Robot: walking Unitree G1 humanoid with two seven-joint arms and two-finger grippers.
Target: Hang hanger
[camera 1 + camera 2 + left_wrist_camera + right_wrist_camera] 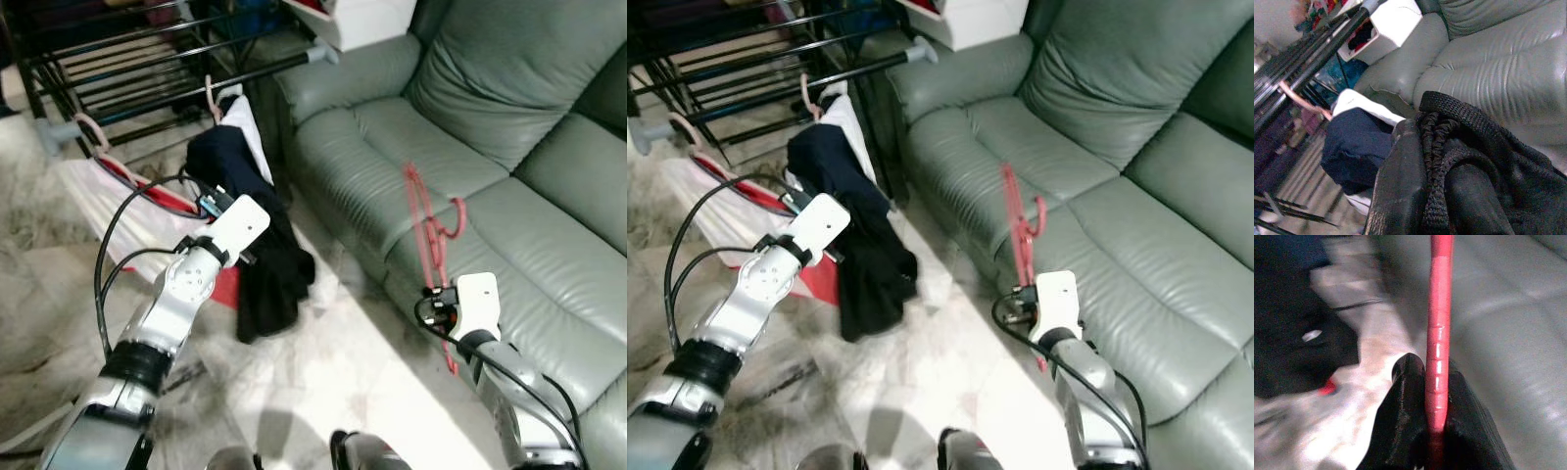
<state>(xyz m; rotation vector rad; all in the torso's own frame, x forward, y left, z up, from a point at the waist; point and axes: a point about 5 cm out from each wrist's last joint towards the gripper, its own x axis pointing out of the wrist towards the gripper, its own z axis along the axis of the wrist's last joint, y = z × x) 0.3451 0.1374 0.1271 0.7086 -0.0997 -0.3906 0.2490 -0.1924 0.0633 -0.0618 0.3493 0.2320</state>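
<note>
A red hanger (428, 230) stands slanted in front of the grey sofa (470, 147), its hook up near the seat cushion. My right gripper (1427, 364) is shut on the hanger's lower bar (1439, 333), low by the sofa's front edge. My left gripper (1435, 147) is shut on a black knitted cloth (266, 279) that hangs down to the floor beside the drying rack (147, 59). The black rack rail (245, 70) runs above and behind the cloth.
A navy and white garment (223, 157) hangs from a pink hanger (211, 93) on the rail. A white and red cloth (98, 191) hangs on another pink hanger further left. A white box (362, 20) sits by the sofa's arm. Pale marble floor (333, 382) lies between rack and sofa.
</note>
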